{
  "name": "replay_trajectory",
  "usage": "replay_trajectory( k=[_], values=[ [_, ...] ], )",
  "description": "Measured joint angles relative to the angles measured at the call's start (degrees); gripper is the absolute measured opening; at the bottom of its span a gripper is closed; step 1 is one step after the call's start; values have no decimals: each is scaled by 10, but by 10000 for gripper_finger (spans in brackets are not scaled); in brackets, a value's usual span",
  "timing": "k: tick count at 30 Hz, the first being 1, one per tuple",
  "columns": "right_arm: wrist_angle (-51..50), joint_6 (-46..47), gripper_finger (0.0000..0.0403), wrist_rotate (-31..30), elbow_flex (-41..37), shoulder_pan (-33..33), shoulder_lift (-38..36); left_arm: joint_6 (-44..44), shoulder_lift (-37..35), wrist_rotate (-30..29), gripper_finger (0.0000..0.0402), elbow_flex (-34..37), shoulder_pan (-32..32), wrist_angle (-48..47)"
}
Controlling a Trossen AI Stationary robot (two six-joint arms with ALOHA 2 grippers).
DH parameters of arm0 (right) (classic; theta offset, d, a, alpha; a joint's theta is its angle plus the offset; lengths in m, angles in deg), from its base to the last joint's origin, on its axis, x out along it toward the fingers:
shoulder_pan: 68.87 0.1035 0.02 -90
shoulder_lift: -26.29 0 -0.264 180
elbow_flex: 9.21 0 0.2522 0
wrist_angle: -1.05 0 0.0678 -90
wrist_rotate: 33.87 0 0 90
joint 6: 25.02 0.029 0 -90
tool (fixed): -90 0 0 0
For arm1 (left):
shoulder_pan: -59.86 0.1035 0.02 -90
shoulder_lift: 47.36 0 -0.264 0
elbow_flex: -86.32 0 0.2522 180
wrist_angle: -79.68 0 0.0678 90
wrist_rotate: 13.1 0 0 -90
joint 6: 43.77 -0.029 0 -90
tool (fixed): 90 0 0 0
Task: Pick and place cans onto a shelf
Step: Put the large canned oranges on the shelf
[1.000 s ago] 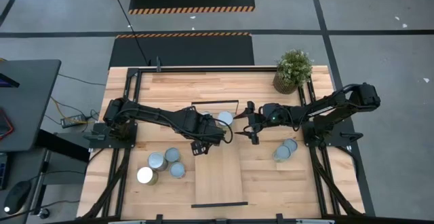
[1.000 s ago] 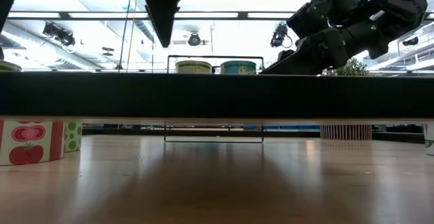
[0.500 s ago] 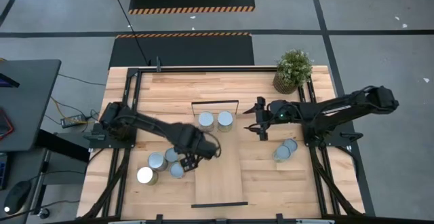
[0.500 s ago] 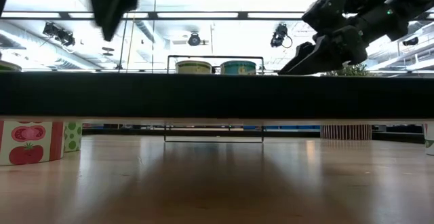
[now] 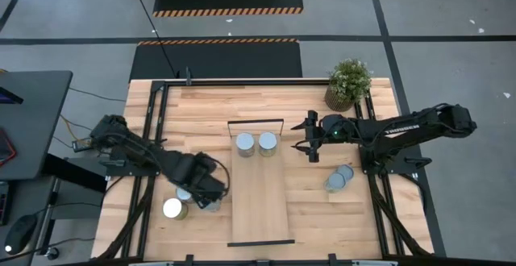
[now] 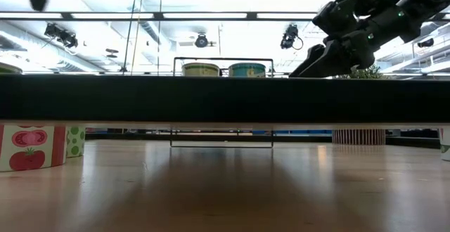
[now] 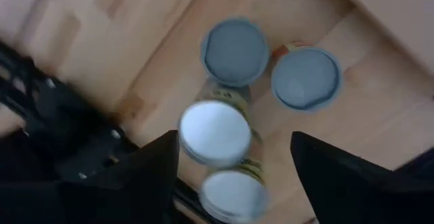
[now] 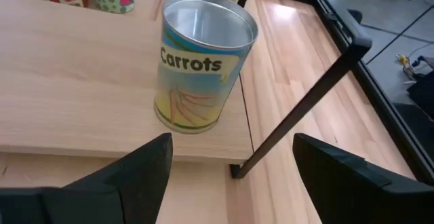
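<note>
Hovering over the cluster of cans near the desk's left edge, the left gripper (image 7: 230,183) is spread wide and empty. Descending onto tightly packed cans risks toppling a neighbour. Count: four cans in this cluster (image 7: 215,132), two cans (image 5: 255,143) standing on the shelf (image 5: 261,209) at its far end, two cans (image 5: 339,177) toward the right edge. The right gripper (image 8: 230,183), also spread and empty, waits beside the shelf's Carrots can (image 8: 201,61).

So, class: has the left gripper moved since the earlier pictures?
Yes. The left gripper has gone from over the shelf, beside its two cans, off its left edge to the cans on the table.
</note>
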Motion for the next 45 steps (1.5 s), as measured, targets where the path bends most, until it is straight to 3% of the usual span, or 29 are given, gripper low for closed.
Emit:
replay_trajectory(
  k=[5,18,24,28,31,36,45],
  values=[
    [0,2,313,9,0,0,0,121,-2,12,301,0,-55,1],
    [11,0,313,21,0,0,0,363,11,110,398,0,-190,1],
    [18,-3,313,32,0,0,0,470,11,78,400,0,-243,7],
    [30,-4,313,51,0,0,0,479,21,57,400,10,-252,15],
    [36,-4,313,52,0,0,0,453,22,58,400,55,-246,66],
    [35,-4,313,52,0,0,0,394,22,136,400,133,-236,139],
    [39,-4,313,61,0,0,0,375,22,164,400,219,-235,214]
  ],
)
